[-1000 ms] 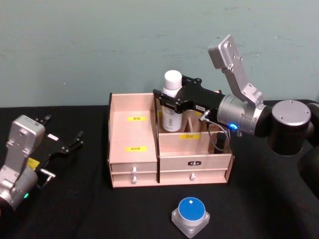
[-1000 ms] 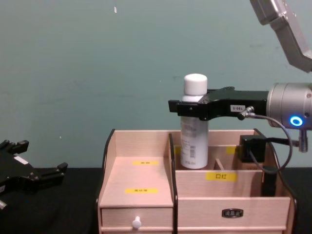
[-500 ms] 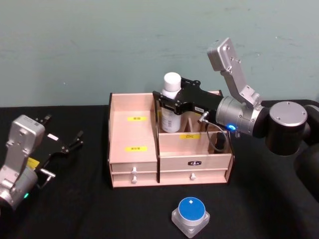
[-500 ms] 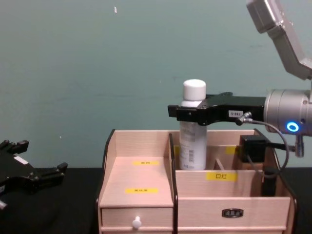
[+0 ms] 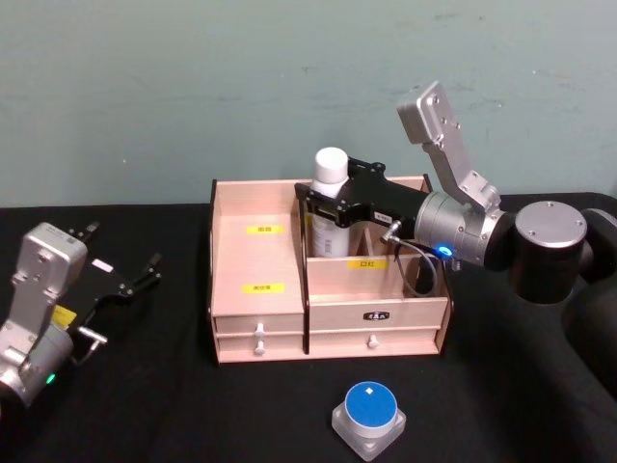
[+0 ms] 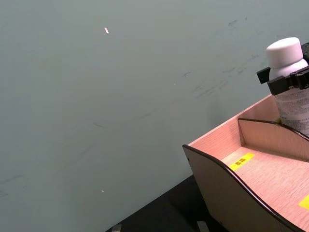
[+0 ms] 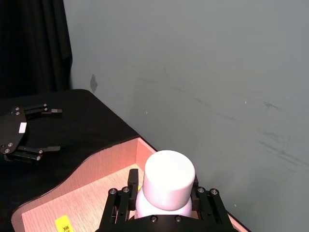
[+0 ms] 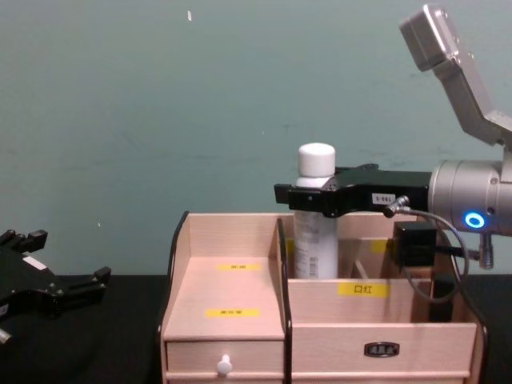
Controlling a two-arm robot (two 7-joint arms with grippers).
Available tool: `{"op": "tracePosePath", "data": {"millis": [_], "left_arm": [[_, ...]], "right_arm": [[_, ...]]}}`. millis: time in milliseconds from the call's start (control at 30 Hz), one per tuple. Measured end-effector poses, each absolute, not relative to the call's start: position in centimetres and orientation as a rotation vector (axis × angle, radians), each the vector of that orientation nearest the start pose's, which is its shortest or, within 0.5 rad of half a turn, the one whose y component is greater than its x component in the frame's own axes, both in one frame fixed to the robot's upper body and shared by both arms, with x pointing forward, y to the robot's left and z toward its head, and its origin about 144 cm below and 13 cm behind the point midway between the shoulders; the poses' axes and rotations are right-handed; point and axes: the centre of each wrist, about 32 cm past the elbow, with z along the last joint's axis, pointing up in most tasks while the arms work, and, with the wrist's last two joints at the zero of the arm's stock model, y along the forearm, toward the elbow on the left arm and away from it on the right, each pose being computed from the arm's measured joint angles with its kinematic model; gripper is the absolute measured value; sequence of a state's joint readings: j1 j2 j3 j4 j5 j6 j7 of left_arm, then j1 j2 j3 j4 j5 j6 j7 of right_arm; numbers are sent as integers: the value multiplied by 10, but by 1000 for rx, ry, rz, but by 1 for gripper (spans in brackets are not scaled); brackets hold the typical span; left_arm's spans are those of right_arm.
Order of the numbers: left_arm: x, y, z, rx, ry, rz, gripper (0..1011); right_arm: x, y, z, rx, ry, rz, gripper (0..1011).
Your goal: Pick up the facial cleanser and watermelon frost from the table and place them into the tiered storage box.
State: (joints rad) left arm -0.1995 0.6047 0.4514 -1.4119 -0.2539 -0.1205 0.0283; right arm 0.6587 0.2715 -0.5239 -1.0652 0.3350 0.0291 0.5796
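The right gripper [image 8: 314, 197] reaches in level from the right and its 2 black fingers are closed on the facial cleanser [image 8: 315, 244], clamped just under the rounded white cap. The bottle stands upright, its lower half down inside the rear compartment of the tiered storage box [image 5: 241, 260], just right of the tall divider. The front wall hides its base, so I cannot tell whether it rests on the compartment floor.

To my eye the bottle is rigid plastic, smooth and fairly light. It is tall and narrow, so it would tip easily if let go before it is seated. The high hold below the cap keeps the fingers clear of the wooden walls, which looks the sensible place to grip it.

The watermelon frost [image 5: 369, 415] sits on the black table [image 5: 501, 405] in front of the box, well apart from it, blue lid up and untouched. I judge it heavier for its size, hard, slick and breakable. A hold across the squat body below the lid looks safest, and it calls for gentle setting down.

The left gripper [image 5: 123, 253] is parked far to the left over the table, fingers spread and holding nothing.
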Motion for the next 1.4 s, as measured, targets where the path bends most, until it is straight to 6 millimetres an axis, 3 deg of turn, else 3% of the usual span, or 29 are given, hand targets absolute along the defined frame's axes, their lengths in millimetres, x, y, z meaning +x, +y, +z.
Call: {"op": "tracePosePath", "data": {"millis": [667, 800, 867, 1133, 1400], "left_arm": [[489, 310, 1140, 304, -285, 1248, 1010], [489, 310, 1140, 304, -285, 1248, 1010], [489, 310, 1140, 304, -285, 1248, 1010], [489, 310, 1140, 304, -285, 1248, 1010], [489, 310, 1140, 304, -285, 1248, 1010]], "right_arm": [[617, -211, 1213, -168, -72, -696, 614], [617, -211, 1213, -168, -73, -696, 717], [617, -211, 1213, -168, -73, -697, 818], [617, -212, 1213, -165, -71, -695, 1002], [614, -214, 1218, -143, -75, -685, 1000]]}}
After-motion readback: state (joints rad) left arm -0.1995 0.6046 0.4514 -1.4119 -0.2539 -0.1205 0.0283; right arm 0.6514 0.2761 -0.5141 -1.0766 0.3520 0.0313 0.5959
